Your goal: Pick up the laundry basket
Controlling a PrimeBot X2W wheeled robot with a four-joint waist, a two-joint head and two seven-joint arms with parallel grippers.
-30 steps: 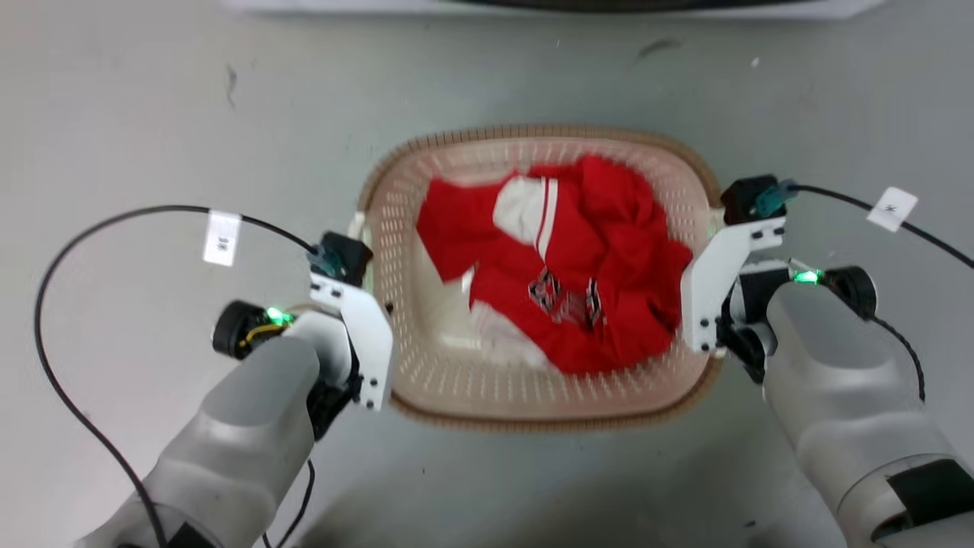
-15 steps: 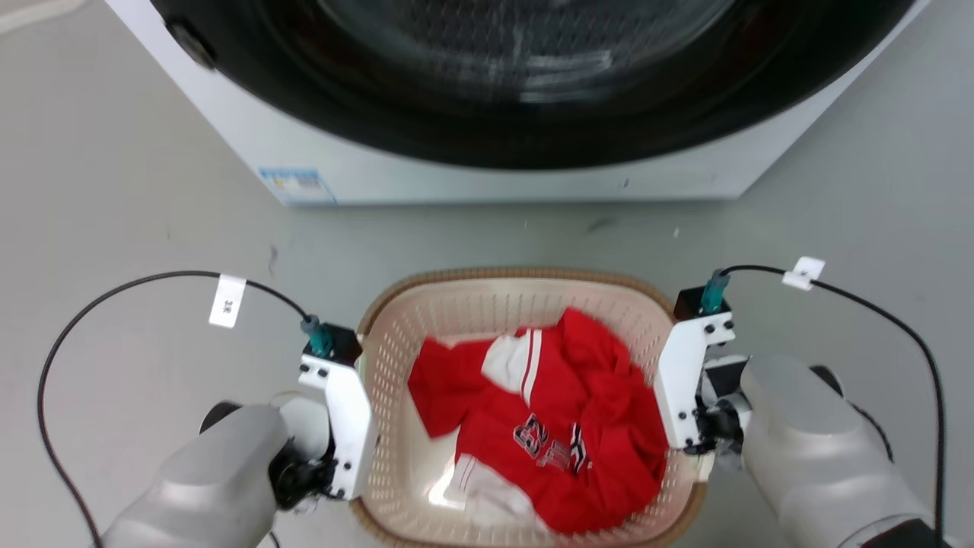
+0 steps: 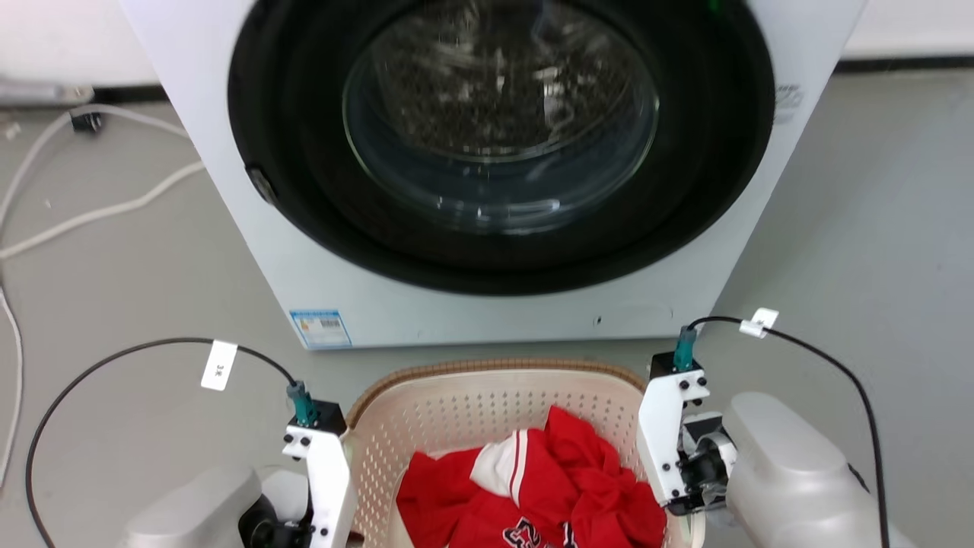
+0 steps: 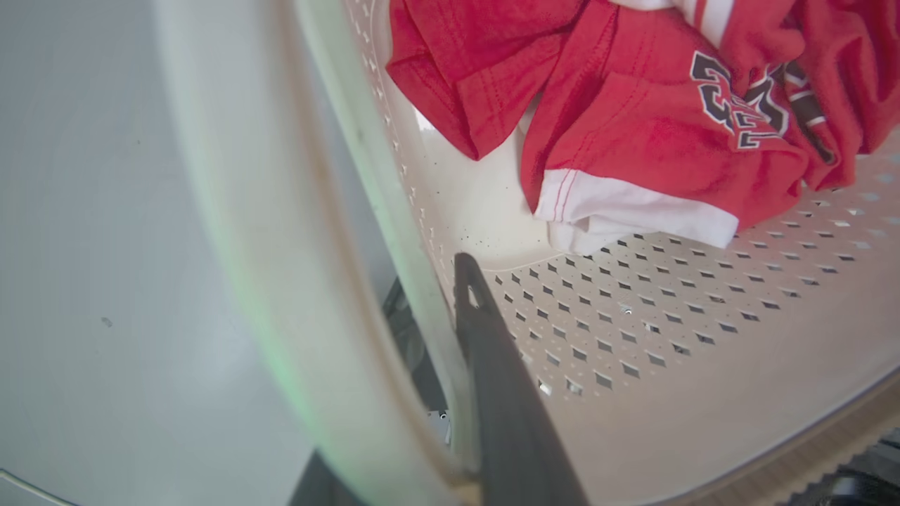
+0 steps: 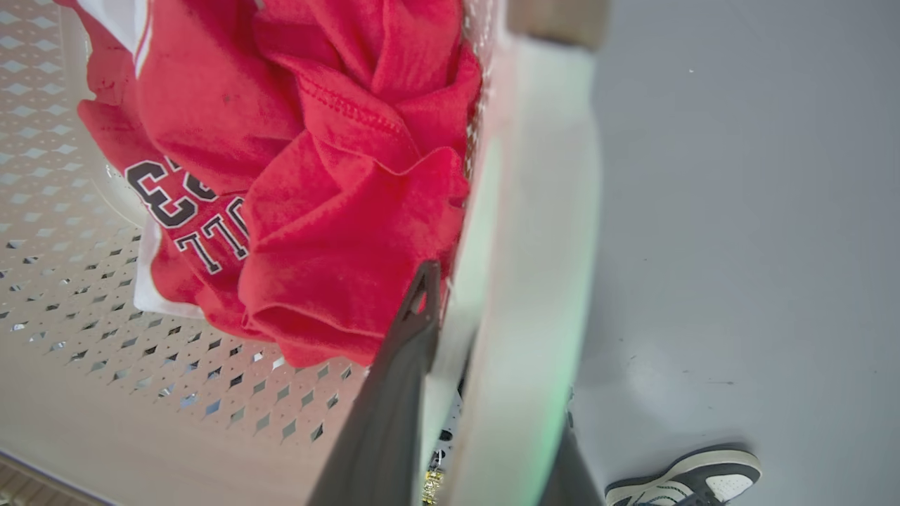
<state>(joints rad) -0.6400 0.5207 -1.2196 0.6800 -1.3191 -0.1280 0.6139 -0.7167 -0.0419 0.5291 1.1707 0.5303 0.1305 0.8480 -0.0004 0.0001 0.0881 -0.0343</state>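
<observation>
Fingers of left gripper (image 4: 432, 295) and right gripper (image 5: 450, 316) clamped across side walls of cream perforated plastic laundry basket (image 3: 456, 411).

- I see a white front-loading washing machine (image 3: 494, 144) on the grey floor (image 3: 875, 228).
- White cables (image 3: 99, 209) trail along the floor's left edge.
- A crumpled red jersey (image 4: 633, 133) with dark lettering.
- A person's shoe (image 5: 685, 481).

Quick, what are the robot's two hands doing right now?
The left gripper is closed on the laundry basket's left wall.
The right gripper is closed on the laundry basket's right wall.
</observation>
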